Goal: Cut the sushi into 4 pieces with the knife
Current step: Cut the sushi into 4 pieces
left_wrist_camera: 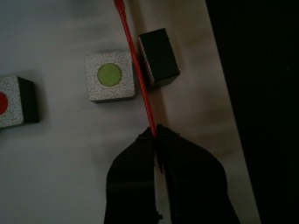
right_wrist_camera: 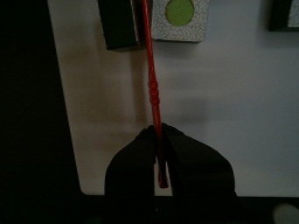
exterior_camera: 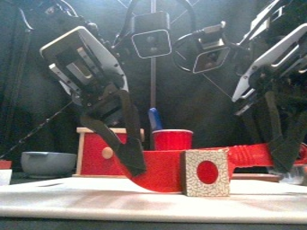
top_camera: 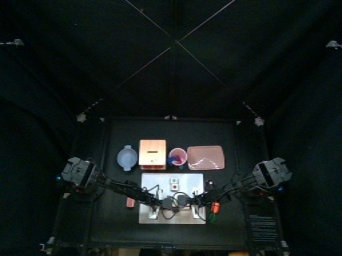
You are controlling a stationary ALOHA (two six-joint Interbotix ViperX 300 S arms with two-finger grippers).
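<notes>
While both arms share one tool, the left gripper (left_wrist_camera: pixel 156 131) and the right gripper (right_wrist_camera: pixel 156 131) are each clamped tight on the thin red plastic toy knife (left_wrist_camera: pixel 135 70) from opposite ends, holding it low over the white cutting board (left_wrist_camera: pixel 70 157). On that board lie the white and dark green toy sushi blocks (left_wrist_camera: pixel 108 74), at least three showing, set apart, one just beside the blade. The blocks look light and hard and could skid on the smooth board. The knife looks stiff but slim, so it is best held by its handle and pressed straight down.
</notes>
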